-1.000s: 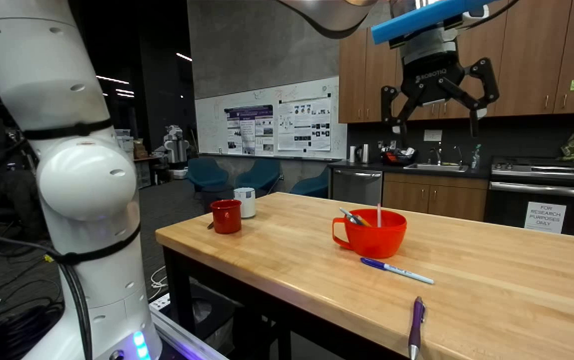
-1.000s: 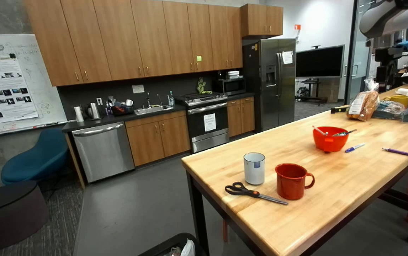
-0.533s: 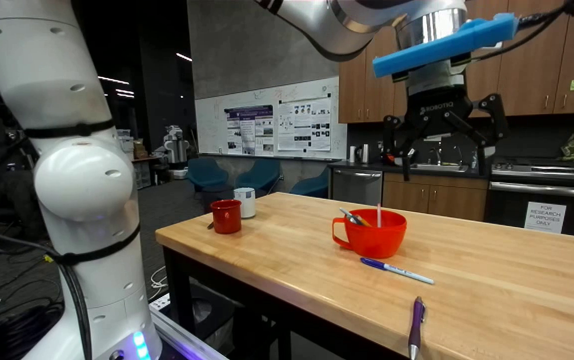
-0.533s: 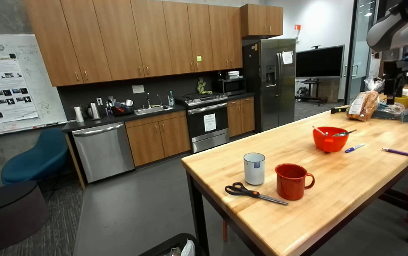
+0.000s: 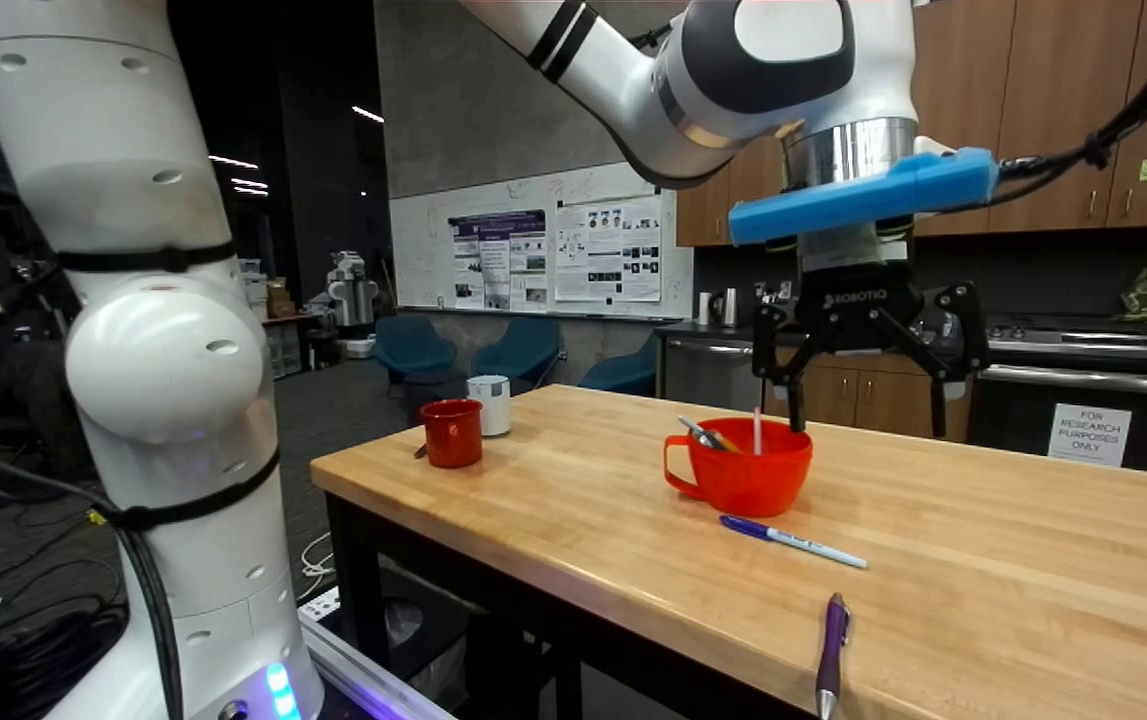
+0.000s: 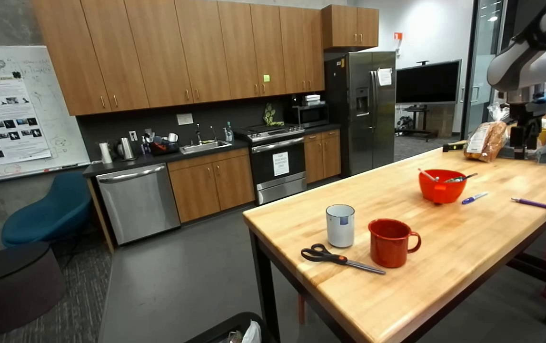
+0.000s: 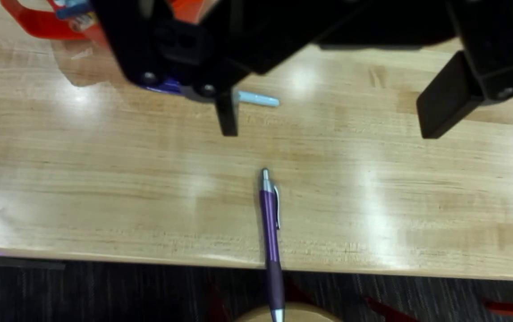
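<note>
Research-lab kitchen is indicated. Right of and beyond the fingers (image 5: 795, 402), a stove (image 5: 1103, 341) is seen, tagged with a sheet (image 5: 1090, 434) printed "FOR RESEARCH PURPOSES ONLY". Left of and beyond the fingers, a whiteboard (image 5: 420, 250) is hung with posters (image 5: 608, 250) of text and figures. In an exterior view, fridge (image 6: 372, 128), sink (image 6: 205, 146) and wooden cabinets (image 6: 203, 52) are shown left of the fingers.

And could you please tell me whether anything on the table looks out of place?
Yes, the purple pen: in the wrist view, its tip end juts past the edge of the table, so it looks precariously placed.
</note>
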Available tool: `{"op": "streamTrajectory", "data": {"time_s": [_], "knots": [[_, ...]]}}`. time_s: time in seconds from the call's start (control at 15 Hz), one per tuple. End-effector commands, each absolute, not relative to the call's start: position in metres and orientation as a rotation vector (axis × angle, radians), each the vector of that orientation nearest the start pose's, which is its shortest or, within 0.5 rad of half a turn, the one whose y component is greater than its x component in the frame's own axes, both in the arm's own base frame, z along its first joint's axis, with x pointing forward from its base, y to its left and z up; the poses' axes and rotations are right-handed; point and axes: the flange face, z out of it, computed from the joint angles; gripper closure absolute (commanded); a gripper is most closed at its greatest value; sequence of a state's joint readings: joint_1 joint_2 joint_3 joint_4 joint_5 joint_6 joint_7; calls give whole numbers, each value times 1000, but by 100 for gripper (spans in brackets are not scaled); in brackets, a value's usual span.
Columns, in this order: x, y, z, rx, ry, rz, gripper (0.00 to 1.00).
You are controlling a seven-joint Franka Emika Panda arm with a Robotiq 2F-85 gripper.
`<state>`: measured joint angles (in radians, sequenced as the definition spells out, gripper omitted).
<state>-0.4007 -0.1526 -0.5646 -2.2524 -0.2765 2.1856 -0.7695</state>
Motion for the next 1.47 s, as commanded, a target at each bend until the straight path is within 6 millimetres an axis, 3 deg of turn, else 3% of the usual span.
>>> {"op": "streamTrajectory", "data": {"time_s": [0.0, 0.6, 1.4], "knots": [[262, -429, 408, -3281, 108, 135, 0], [237, -425, 368, -3246, 103, 206, 0], [247, -432, 318, -3283, 111, 211, 0]]}}
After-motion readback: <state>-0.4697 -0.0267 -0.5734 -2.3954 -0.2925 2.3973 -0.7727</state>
